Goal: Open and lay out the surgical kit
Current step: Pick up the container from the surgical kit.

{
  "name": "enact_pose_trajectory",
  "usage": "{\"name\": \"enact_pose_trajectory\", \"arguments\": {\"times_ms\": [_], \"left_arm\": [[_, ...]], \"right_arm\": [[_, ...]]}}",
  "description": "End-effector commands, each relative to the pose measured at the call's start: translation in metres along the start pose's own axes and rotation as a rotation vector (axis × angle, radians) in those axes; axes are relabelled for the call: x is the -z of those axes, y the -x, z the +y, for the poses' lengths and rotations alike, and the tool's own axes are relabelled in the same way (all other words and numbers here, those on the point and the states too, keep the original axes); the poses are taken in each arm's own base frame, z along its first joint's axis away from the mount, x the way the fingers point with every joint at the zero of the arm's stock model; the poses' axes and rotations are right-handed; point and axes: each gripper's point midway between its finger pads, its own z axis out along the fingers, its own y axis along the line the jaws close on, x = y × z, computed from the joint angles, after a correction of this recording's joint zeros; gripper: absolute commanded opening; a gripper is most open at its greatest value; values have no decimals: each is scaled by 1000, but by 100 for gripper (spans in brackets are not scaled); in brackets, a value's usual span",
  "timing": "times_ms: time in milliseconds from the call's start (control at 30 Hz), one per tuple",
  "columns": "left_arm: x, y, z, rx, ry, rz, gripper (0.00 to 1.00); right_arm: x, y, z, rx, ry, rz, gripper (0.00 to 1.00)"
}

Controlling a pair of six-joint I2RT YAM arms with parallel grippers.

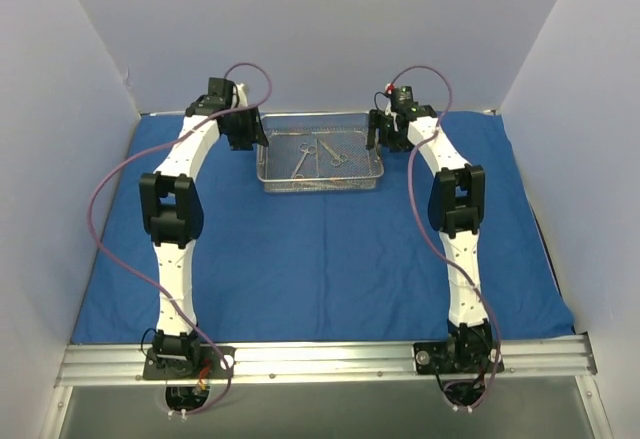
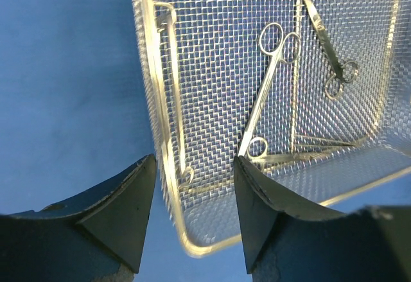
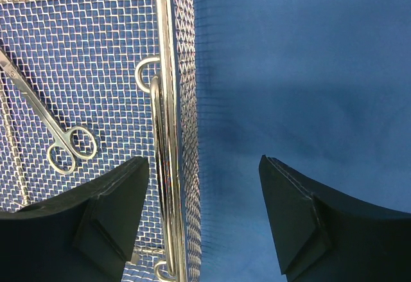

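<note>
The royal-blue cloth wrap [image 1: 320, 259] lies spread flat over the table. On its far middle stands the silver wire-mesh tray [image 1: 320, 187], holding several thin steel instruments [image 1: 318, 154]. My left gripper [image 1: 257, 145] hangs at the tray's left end. In the left wrist view the left gripper [image 2: 195, 160] is open and straddles the tray's wall [image 2: 157, 121] without touching it. Scissors [image 2: 273, 76] and forceps [image 2: 327, 44] lie inside. My right gripper [image 1: 374, 141] is at the tray's right end. There the right gripper [image 3: 203, 160] is open astride the rim and handle [image 3: 168, 51]; scissors [image 3: 51, 128] show inside.
White walls [image 1: 60, 79] enclose the table on three sides. An aluminium rail [image 1: 320, 359] carrying both arm bases runs along the near edge. Purple cables [image 1: 110, 219] loop beside each arm. Blue cloth [image 3: 308, 70] stretches out on both sides of the tray.
</note>
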Motion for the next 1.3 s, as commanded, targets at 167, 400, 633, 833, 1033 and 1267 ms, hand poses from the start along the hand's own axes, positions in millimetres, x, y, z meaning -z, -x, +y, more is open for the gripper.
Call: {"name": "enact_pose_trajectory", "arguments": {"times_ms": [167, 400, 633, 833, 1033, 1267], "left_arm": [[-19, 3, -7, -36, 97, 23, 59], [-22, 3, 7, -39, 170, 26, 57], [1, 22, 0, -85, 190, -82, 56], [9, 28, 9, -75, 256, -107, 58], [14, 35, 4, -74, 244, -151, 58], [-8, 22, 21, -60, 287, -68, 58]], "right_arm": [[3, 21, 5, 13, 13, -59, 61], [-10, 13, 7, -6, 33, -38, 55], [-12, 14, 9, -7, 37, -43, 51], [-12, 11, 5, 2, 19, -35, 50], [-13, 11, 3, 3, 8, -35, 49], [-17, 9, -1, 2, -13, -27, 39]]}}
